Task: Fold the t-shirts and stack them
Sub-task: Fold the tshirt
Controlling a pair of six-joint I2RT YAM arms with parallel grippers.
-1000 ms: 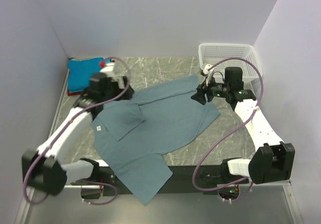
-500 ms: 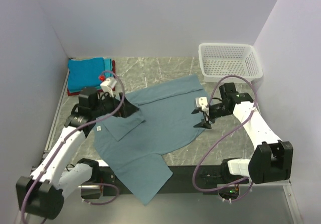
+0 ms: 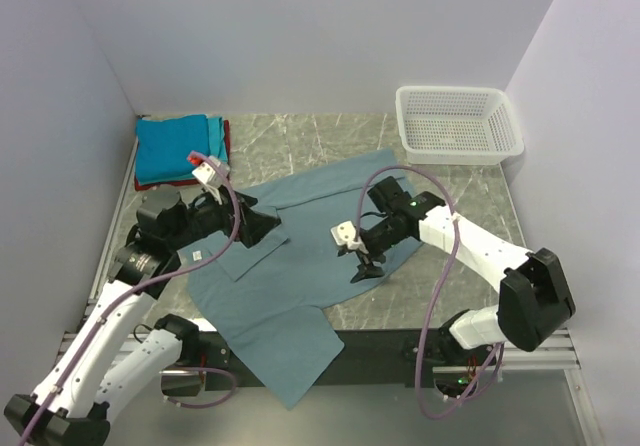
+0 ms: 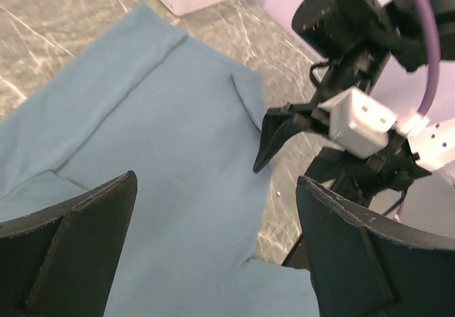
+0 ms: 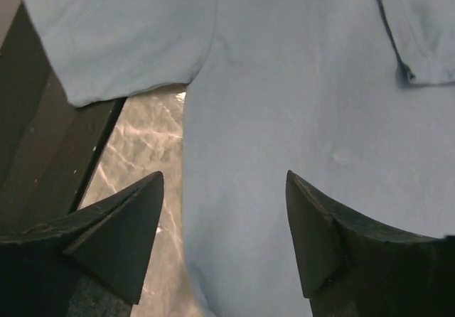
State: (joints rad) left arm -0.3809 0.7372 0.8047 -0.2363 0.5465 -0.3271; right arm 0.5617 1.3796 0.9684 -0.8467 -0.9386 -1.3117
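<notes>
A large grey-blue t-shirt (image 3: 300, 266) lies spread on the marble table, its white tag (image 3: 197, 256) near the left edge and one sleeve hanging over the front edge. Folded blue, teal and red t-shirts (image 3: 178, 146) are stacked at the back left. My left gripper (image 3: 262, 226) hovers open over the shirt's folded left part; the left wrist view shows mostly cloth (image 4: 142, 139) between its jaws (image 4: 215, 182). Over the shirt's right edge my right gripper (image 3: 362, 262) also hangs open. The right wrist view shows cloth (image 5: 298, 82) and bare table (image 5: 142, 146) below its jaws (image 5: 224, 175).
A white mesh basket (image 3: 458, 124) stands at the back right corner. Walls close in the left, back and right sides. A black rail (image 3: 380, 341) runs along the front edge. In the left wrist view the right gripper (image 4: 274, 143) faces mine closely.
The right arm swept from the shirt's far right corner to its near right edge, its jaws opening wider. The left arm rose higher. The shirt lies as before.
</notes>
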